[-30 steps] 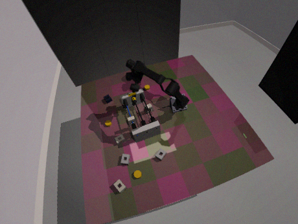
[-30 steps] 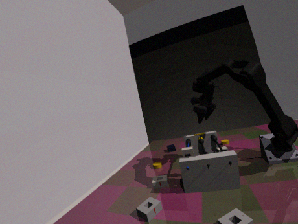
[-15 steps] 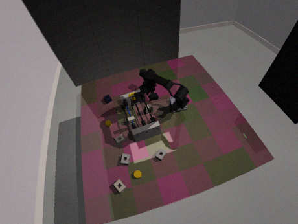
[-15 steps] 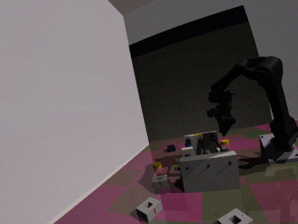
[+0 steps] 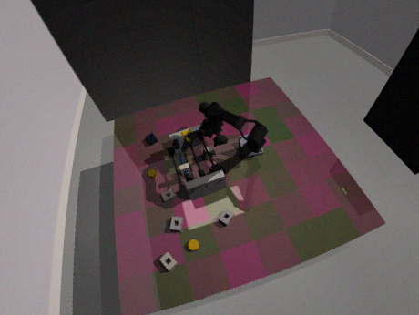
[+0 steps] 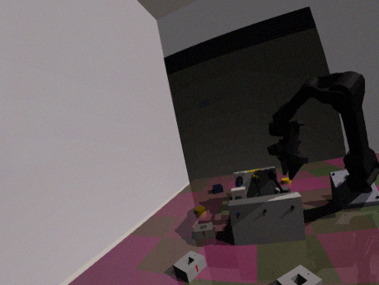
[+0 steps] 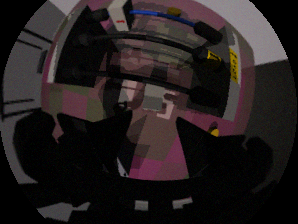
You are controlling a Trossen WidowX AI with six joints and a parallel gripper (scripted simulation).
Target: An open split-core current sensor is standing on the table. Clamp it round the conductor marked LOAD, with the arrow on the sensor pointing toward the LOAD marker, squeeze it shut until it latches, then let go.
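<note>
A small pale grey block (image 7: pixel 153 98) (image 5: pixel 208 152), apparently the open sensor, stands beside the conductor rack; its jaws and arrow cannot be made out. The rack's near grey end plate (image 5: pixel 206 183) (image 6: pixel 267 220) and far plate hold a blue conductor (image 7: pixel 150 13) and two black ones. The middle black conductor (image 7: pixel 145 37) carries a yellow tag (image 7: pixel 213 56). A yellow label (image 7: pixel 234 65) (image 5: pixel 185 132) is on the far plate; I cannot read it. My gripper (image 6: pixel 289 175) (image 7: pixel 154 116) is partly open, pointing down above the grey block, nothing between its fingers.
A white block (image 5: pixel 183 167) (image 7: pixel 119 15) with a red mark sits round the blue conductor. Several pale blocks with square holes, one (image 5: pixel 226 217) near the rack, and yellow discs, one (image 5: pixel 193 245) in front, lie around. A dark blue cube (image 5: pixel 151 138) (image 6: pixel 217 189) lies beyond the rack.
</note>
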